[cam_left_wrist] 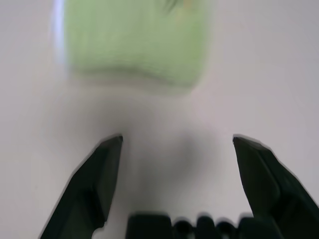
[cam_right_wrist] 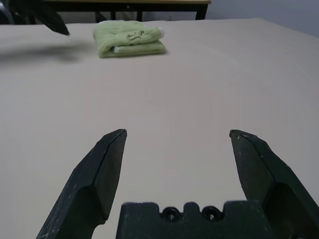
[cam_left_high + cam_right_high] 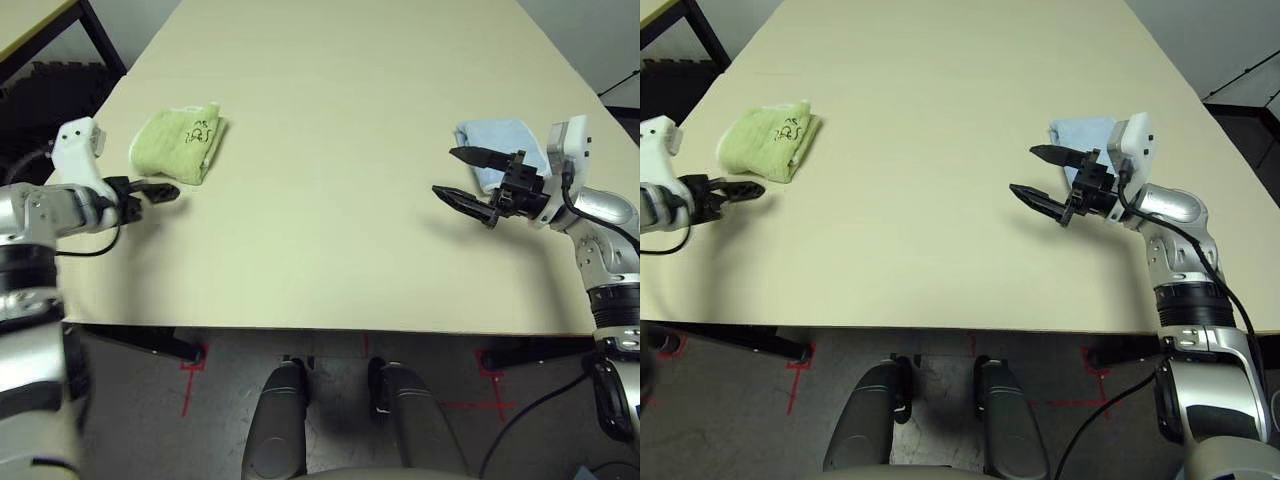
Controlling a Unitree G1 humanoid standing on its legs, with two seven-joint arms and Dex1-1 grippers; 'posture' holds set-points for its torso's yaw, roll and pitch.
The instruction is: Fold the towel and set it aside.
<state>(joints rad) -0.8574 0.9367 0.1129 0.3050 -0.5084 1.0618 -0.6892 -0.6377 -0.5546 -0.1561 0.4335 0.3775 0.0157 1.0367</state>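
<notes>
A: Head view first. Where is the light green terry towel (image 3: 178,142)?

B: Folded into a thick, compact pad on the pale beige worktop (image 3: 330,200), far over on the robot's left. Its embroidered motif faces up. Its long axis runs from the near-left edge of the worktop towards the far right, at a slant.

A: Which hand is closer?

B: The left hand (image 3: 160,191), by a long way. It sits just beside the towel's near edge, apart from it, holding nothing. The towel lies just ahead of its tips. The right hand (image 3: 462,176) is well apart, hovering in front of a folded light blue cloth (image 3: 497,143), fingers spread, empty.

A: Left wrist view?

B: Blurred, but the two black fingers (image 1: 97,184) stand wide apart with bare worktop between them, the green pad straight ahead, its broad side towards the hand.

A: Right wrist view?

B: Fingers (image 2: 97,179) apart, nothing between. The towel (image 2: 130,40) lies far across the worktop, folded layers showing at its near side. I'd judge the folding done and the towel set aside.
</notes>
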